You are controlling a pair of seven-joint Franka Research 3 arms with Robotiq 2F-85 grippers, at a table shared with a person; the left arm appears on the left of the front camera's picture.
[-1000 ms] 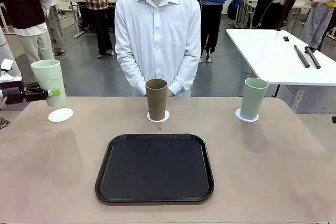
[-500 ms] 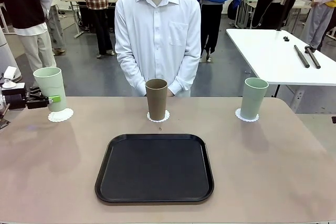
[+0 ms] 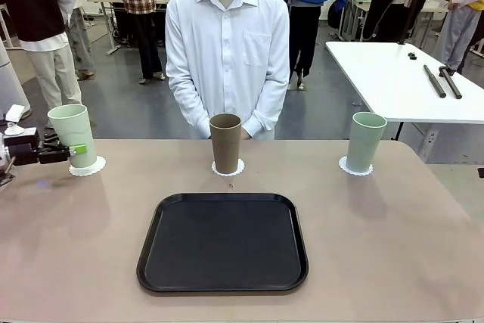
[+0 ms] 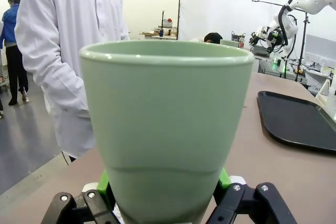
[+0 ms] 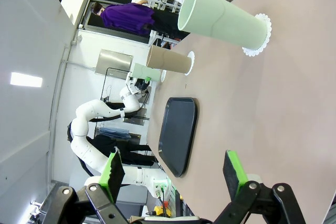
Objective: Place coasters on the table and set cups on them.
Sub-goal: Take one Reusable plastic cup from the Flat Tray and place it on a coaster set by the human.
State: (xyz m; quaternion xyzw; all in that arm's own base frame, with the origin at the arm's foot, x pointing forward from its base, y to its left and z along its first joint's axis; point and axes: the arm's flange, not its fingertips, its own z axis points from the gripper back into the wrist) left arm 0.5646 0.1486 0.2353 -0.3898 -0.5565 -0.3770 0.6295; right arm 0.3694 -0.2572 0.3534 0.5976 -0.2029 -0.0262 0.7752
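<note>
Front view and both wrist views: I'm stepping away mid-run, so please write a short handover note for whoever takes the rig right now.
Left gripper: shut on the left mint cup, which is over the left coaster; contact unclear.
Right gripper: jaws open, empty, above the table.
Done: tan cup on the middle coaster; right mint cup on the right coaster.
Left: release the left cup and withdraw.
Black tray is empty.

Left arm gripping, right arm idle.
The left gripper (image 3: 76,149) reached in low from the left edge, pads clamped on a cup (image 3: 72,134); the right gripper (image 5: 173,169) hung with fingers spread wide, holding nothing.
</note>
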